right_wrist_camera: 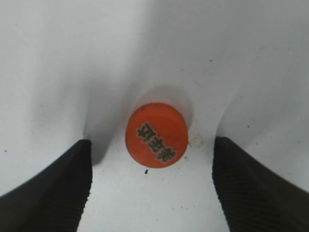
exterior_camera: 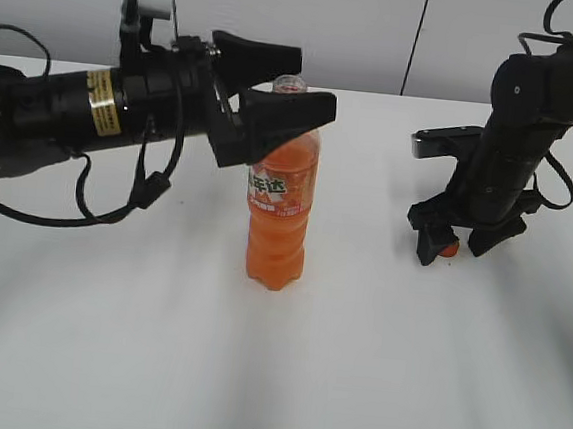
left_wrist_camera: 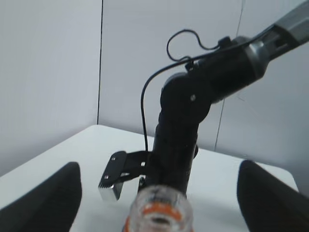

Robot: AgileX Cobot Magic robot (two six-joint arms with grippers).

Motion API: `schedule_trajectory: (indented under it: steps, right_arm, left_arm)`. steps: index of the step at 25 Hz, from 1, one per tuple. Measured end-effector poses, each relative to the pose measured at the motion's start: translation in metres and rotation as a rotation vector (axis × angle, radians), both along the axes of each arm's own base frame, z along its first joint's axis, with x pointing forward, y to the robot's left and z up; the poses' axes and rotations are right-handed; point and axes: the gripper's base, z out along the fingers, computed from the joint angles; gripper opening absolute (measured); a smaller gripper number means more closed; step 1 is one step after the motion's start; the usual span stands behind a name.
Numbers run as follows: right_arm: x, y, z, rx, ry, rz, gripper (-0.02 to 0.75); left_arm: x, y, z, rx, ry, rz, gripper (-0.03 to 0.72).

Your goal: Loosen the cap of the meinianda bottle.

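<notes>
Meinianda bottle stands upright at table centre, neck bare, mouth open. Cap is off, lying on the table at 3 o'clock from the bottle, well apart from it.

Left gripper comes in horizontally from 9 o'clock at neck height. Jaws spread wide, one finger behind the neck, one in front across the shoulder; whether the front one touches the plastic I can't tell. In the left wrist view the fingers sit at both lower corners with clear gaps to the neck.

Right gripper points down over the cap, jaws apart, fingertips flanking it. The right wrist view shows the cap flat, printed top up, centred between the fingers with free table on both sides, no contact.

Open room: whole front half of the table at 6 o'clock is bare; wide gap between bottle and right arm.

Hard to read: bottle mouth in the left wrist view is blurred and cut by the bottom edge; left arm runs off the frame at 9 o'clock, right arm at 1 o'clock.

Surface is plain white, matte, soft shadows. Pale wall behind with a vertical seam.
</notes>
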Motion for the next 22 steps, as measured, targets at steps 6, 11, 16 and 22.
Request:
schedule_trajectory:
  steps: [6,11,16,22]
  right_arm:
    - [0.000,0.000,0.000,0.002,0.000,-0.001,0.577]
    - [-0.001,0.001,0.025,0.020,-0.045,-0.005,0.577]
    - [-0.008,-0.001,0.069,0.038,-0.098,-0.025,0.577]
    - [-0.023,-0.004,0.104,0.045,-0.087,-0.063,0.577]
  left_arm:
    - [-0.009,0.004,0.039,-0.070,-0.020,0.001,0.592]
    - [-0.017,0.012,0.080,-0.121,-0.079,0.075,0.592]
    - [-0.007,0.040,0.109,-0.029,0.033,0.470,0.592]
    - [0.004,0.098,0.119,0.217,0.266,0.942,0.591]
